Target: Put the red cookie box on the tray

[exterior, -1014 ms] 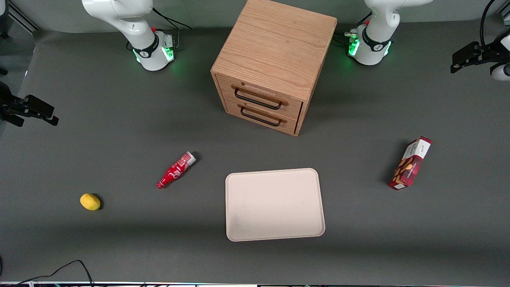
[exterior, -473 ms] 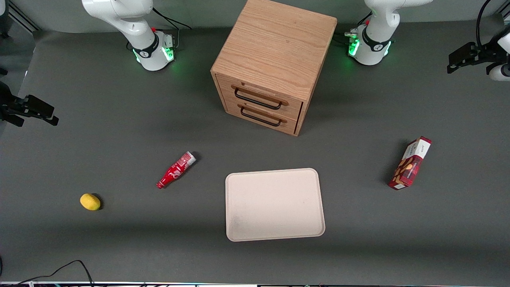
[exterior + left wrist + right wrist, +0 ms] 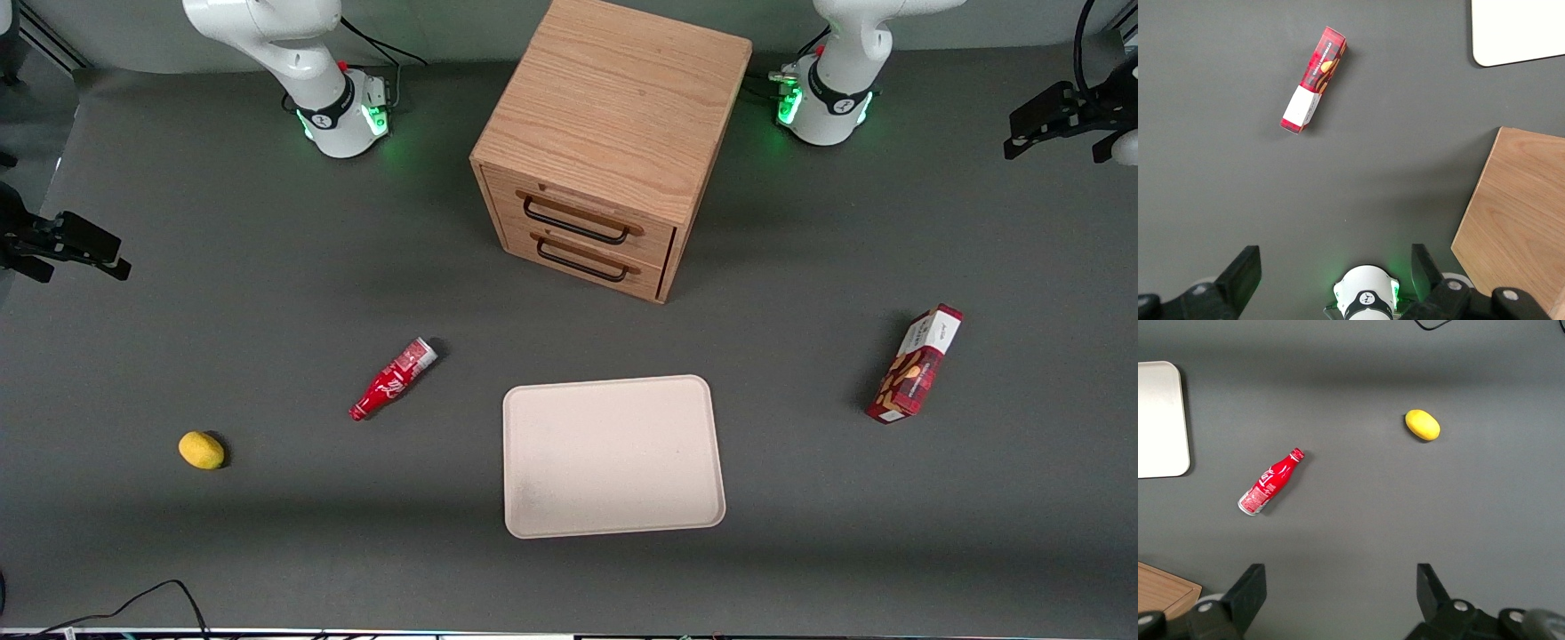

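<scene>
Red cookie box (image 3: 916,364) is left untouched on the tabletop, apart from the tray (image 3: 612,455), while the open, empty claw (image 3: 1058,122) has been shifted slightly, high above.

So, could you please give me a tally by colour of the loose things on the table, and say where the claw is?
Red: 2, the red cookie box and the small bottle
Yellow: 1, the lemon
Cream-beige: 1, the tray
Wood-brown: 1, the drawer cabinet
Total: 5
The claw hangs open, high above the table near the working arm's base, holding nothing.
</scene>
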